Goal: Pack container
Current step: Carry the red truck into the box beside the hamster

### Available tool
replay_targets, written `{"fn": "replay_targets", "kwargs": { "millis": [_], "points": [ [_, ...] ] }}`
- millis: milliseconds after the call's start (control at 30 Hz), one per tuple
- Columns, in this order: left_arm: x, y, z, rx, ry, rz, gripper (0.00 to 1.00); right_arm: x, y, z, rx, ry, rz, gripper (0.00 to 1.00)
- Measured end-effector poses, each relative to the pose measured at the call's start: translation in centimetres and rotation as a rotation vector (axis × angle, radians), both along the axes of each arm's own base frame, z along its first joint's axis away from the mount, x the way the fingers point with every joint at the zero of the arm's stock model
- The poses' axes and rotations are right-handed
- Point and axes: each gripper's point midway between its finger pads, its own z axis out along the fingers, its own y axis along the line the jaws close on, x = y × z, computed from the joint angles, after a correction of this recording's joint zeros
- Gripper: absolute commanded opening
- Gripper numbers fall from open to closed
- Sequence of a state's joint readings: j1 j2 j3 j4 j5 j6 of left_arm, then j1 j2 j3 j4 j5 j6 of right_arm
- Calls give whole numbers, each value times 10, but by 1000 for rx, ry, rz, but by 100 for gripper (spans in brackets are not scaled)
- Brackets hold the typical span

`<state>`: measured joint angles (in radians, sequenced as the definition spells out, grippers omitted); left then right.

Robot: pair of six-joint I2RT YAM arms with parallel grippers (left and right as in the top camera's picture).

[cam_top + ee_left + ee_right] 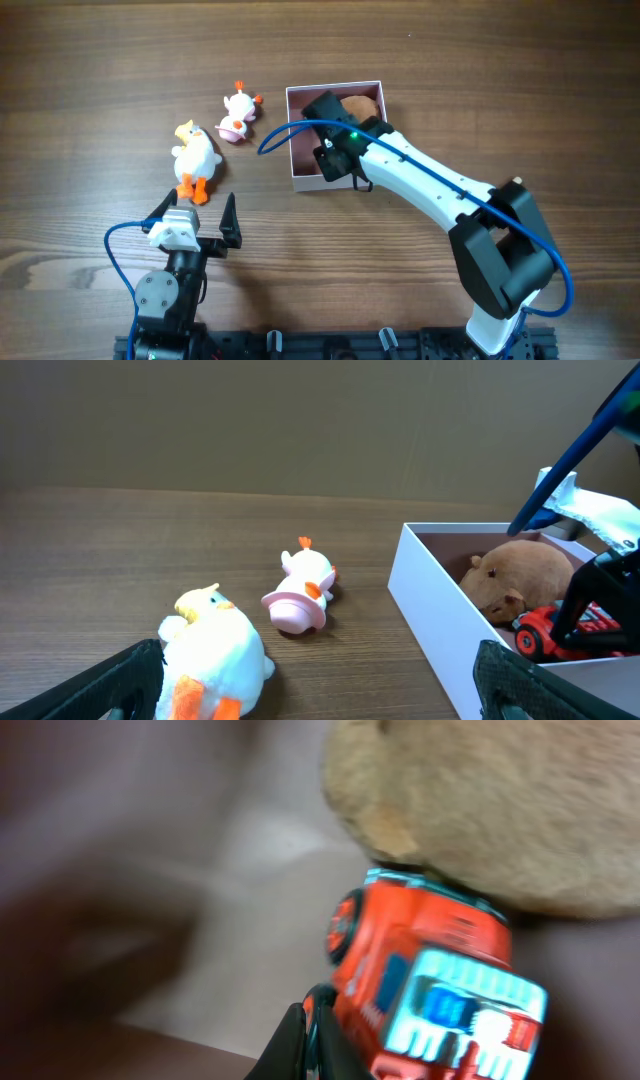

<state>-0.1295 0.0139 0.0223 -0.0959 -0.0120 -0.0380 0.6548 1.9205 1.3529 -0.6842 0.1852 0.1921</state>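
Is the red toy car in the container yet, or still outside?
In. The left wrist view shows the red toy car inside the container walls, against the brown plush.

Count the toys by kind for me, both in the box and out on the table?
Ducks: 2, the big white duck and the small white-and-pink duck
Brown plush animal: 1
Red toy car: 1
Total: 4

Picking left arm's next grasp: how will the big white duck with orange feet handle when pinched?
The white duck looks plush, so it probably squashes under a pinch and weighs little. Its fuzzy surface should grip well. It seems to lie, not stand, so tipping looks unlikely.
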Motion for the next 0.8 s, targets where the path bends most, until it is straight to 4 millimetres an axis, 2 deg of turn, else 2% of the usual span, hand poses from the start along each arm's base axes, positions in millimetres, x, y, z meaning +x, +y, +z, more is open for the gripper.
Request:
{"fn": "replay_targets", "kwargs": {
  "millis": [533, 667, 800],
  "points": [
    [0, 0, 0, 0, 0, 0, 100, 3, -26, 1, -109, -28, -64, 5],
    [0, 0, 0, 0, 0, 0, 100, 8, -23, 3, -96, -48, -68, 5],
    [0, 0, 0, 0, 0, 0, 100, 12, -12, 4, -46, -58, -46, 5]
  ]
}}
